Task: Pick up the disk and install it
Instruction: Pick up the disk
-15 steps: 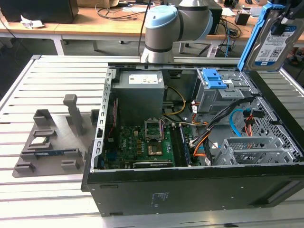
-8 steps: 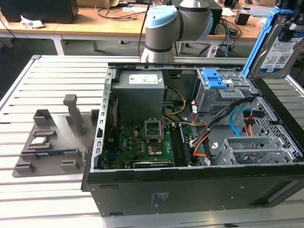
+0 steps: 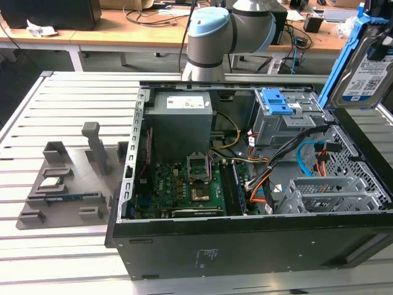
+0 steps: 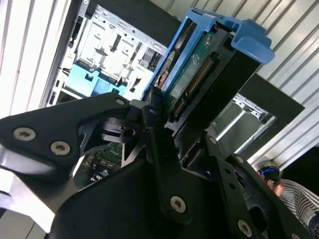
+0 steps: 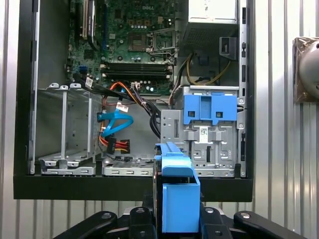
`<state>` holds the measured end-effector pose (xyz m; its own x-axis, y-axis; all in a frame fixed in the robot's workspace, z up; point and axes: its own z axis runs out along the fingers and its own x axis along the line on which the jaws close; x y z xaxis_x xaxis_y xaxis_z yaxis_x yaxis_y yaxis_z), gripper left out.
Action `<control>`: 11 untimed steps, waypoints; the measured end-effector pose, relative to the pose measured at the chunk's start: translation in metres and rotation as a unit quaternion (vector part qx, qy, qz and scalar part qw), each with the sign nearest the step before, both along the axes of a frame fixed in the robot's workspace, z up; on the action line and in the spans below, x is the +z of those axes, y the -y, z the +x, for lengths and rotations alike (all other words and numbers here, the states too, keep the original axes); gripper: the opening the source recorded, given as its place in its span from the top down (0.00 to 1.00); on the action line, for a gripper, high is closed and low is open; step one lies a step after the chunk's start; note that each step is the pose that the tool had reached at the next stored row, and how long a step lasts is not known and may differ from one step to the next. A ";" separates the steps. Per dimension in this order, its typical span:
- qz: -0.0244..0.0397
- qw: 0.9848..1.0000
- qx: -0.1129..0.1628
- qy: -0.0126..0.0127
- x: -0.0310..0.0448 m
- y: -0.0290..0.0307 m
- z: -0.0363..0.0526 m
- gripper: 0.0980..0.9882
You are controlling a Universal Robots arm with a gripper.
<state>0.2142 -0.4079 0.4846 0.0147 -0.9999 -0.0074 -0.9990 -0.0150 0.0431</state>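
One gripper (image 4: pixel 179 124), fingers (image 4: pixel 153 124) clamped on one blue-bracketed disk (image 3: pixel 365 67), edge-up above one open computer case (image 3: pixel 245 252); one blue-latched drive cage (image 3: pixel 270 126), one fixture tray (image 3: pixel 67 203).

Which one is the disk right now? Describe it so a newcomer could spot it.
Start at the open black computer case. Above its edge at the exterior view's right, the disk hangs in the gripper: silver, white-and-blue label, blue bracket. The blue latch, by contrast, sits inside on the grey cage.

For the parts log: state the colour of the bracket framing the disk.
Bright blue; the bracket around the disk shows best in the first wrist view.
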 end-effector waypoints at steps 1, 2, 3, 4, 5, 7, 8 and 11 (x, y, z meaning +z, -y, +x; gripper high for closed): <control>0.000 1.000 0.000 0.000 0.0000 0.0018 0.0000 0.70; 0.000 1.000 0.000 0.000 0.0000 0.0039 0.0000 0.70; 0.000 1.000 0.000 0.000 0.0000 0.0059 0.0000 0.70; 0.000 1.000 0.000 0.000 0.0000 0.0086 0.0000 0.70; 0.000 1.000 0.000 0.000 -0.0001 0.0110 0.0000 0.70; 0.000 1.000 0.000 0.000 -0.0002 0.0150 0.0000 0.70; 0.000 1.000 0.000 0.000 -0.0001 0.0166 0.0000 0.70; 0.000 1.000 0.000 0.000 -0.0002 0.0211 0.0000 0.70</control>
